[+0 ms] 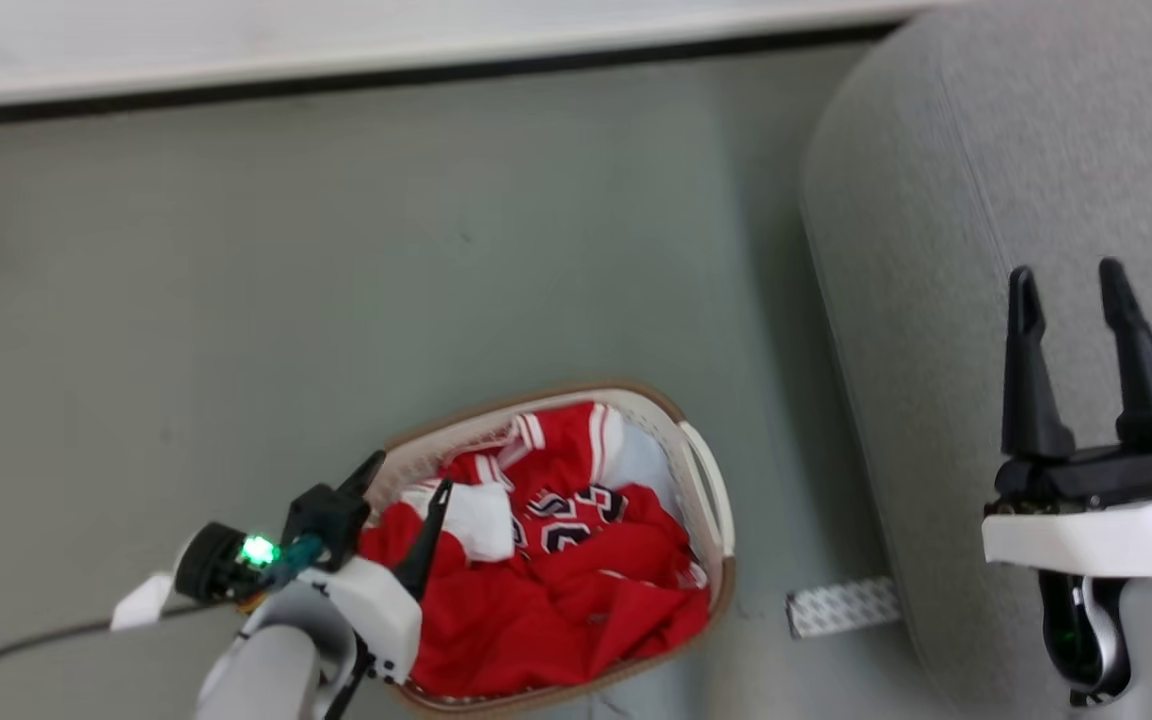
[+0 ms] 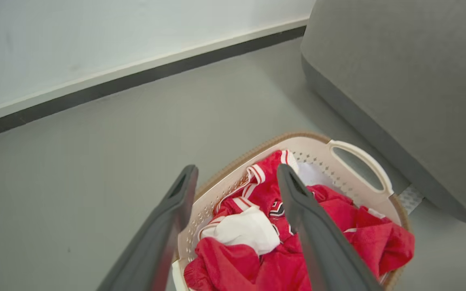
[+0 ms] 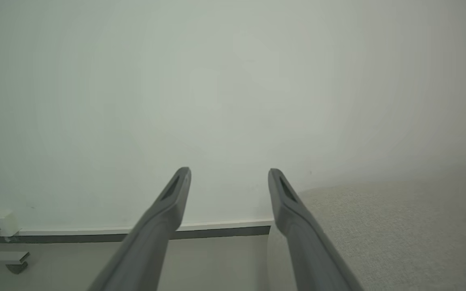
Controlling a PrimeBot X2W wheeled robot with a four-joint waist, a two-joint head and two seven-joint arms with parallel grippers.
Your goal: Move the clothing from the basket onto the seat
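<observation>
**Seat** (image 1: 996, 200): the grey upholstered mass on my right, with no garment on the part I can see. It is the drop site. The right gripper (image 1: 1066, 270) hangs above its edge, fingers spread and empty, presumably parked clear of the other arm's work.

**Floor** (image 1: 336, 250): plain grey. It carries the basket (image 1: 711, 480) just beside the seat's flank, near enough, I judge, for a short carry.

**Clothing** (image 1: 576, 590): all of it lies in the basket, a rumpled red heap with white trim. The numerals face up near the middle, and a white fold (image 1: 484, 518) sits toward the left.

**Left gripper** (image 1: 411, 473): poised over the basket's left rim, fingers wide apart and holding nothing. I cannot tell whether a tip touches cloth. I read this as the approach for a first grab, spread wide to take a thick bunch.
</observation>
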